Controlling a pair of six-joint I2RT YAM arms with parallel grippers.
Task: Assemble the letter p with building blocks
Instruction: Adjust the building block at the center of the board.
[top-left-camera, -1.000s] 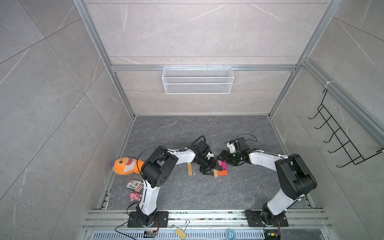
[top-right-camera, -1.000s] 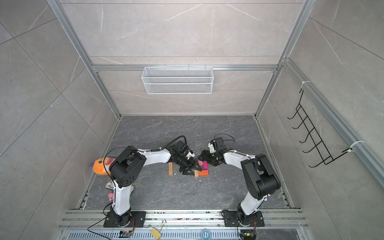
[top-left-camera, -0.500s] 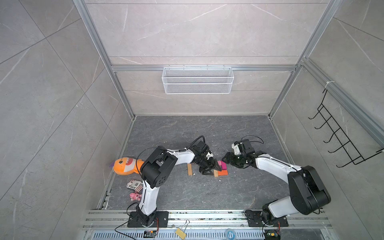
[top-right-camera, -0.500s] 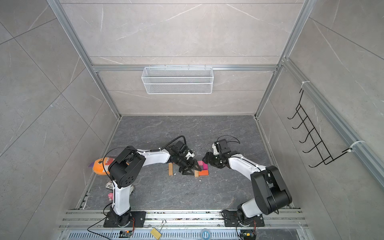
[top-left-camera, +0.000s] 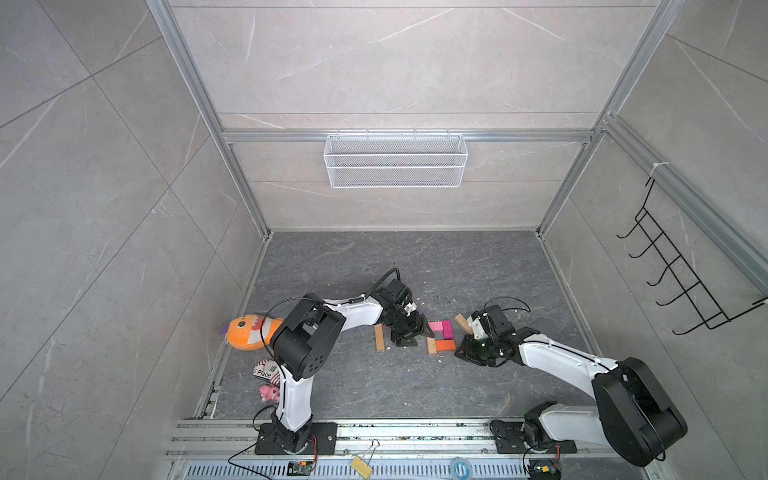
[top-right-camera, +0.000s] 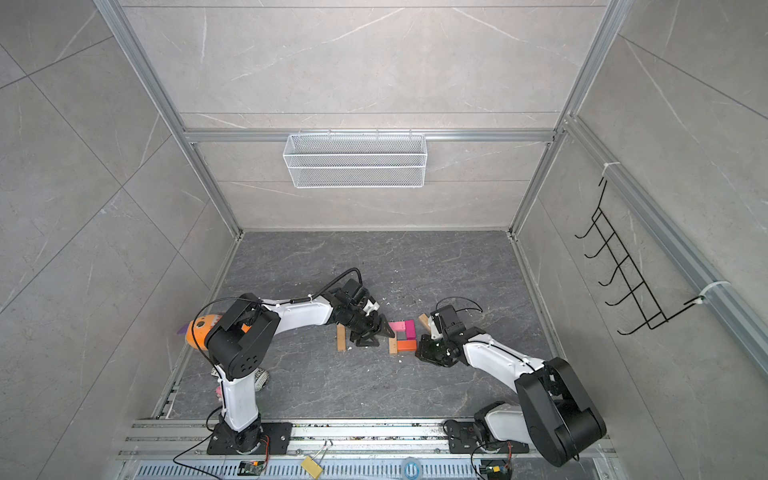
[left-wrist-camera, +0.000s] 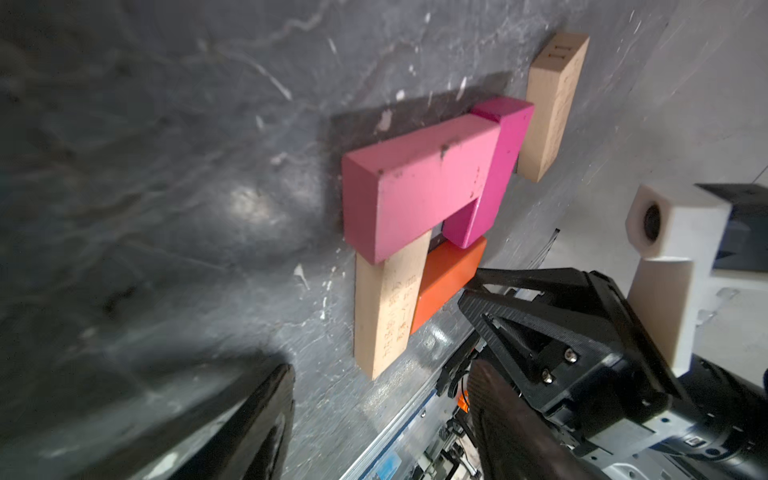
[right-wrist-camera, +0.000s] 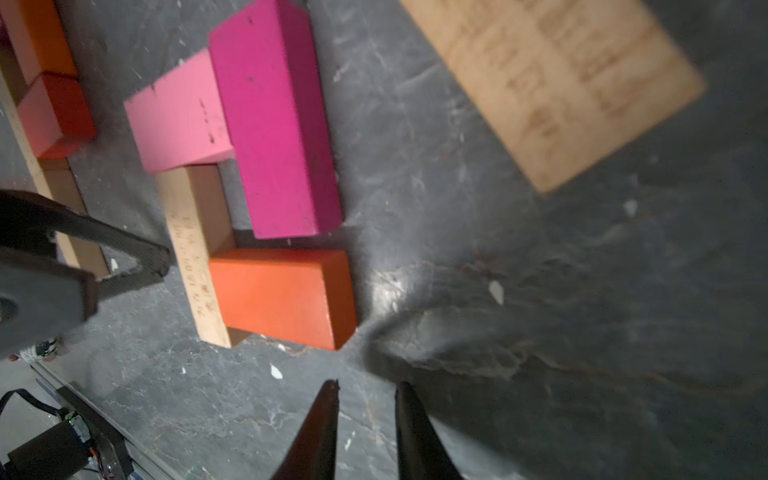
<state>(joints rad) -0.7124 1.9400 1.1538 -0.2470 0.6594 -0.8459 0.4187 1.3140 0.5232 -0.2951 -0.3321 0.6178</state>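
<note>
At mid-counter, a part-built P lies flat, held by nothing.
Its pink, magenta and tan blocks and orange bar touch in a loop. Left fingers stand spread, released, just left of it. Right fingers, nearly together on nothing, sit by the orange bar, likely to nudge it square. A spare tan block waits just right, probably for the stem.

Light pink block, magenta block, orange block, red block. Tan wood blocks, faint engraved lettering. Floor dark grey, pale marble veins. Walls pale grey tile. Basket white mesh. Plush fish orange. Arms white, black joints.
</note>
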